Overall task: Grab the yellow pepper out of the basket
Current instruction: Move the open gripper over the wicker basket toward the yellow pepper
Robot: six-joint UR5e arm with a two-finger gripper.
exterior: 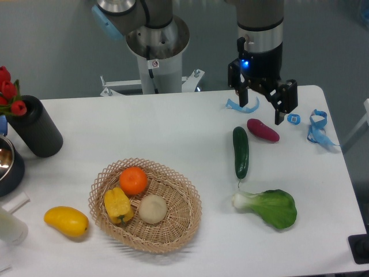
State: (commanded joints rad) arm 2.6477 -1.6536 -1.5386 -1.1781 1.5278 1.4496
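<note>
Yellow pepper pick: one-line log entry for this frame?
phase: pre-reach | gripper: open, empty, above table's far right | yellow pepper: in basket, beside orange | contact: none

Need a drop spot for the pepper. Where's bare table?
Bare: the stretch between the basket and cucumber, and the strip behind the basket up to the black cylinder. Crowded: the right side under the claw, around the purple vegetable, bok choy and blue straps.
</note>
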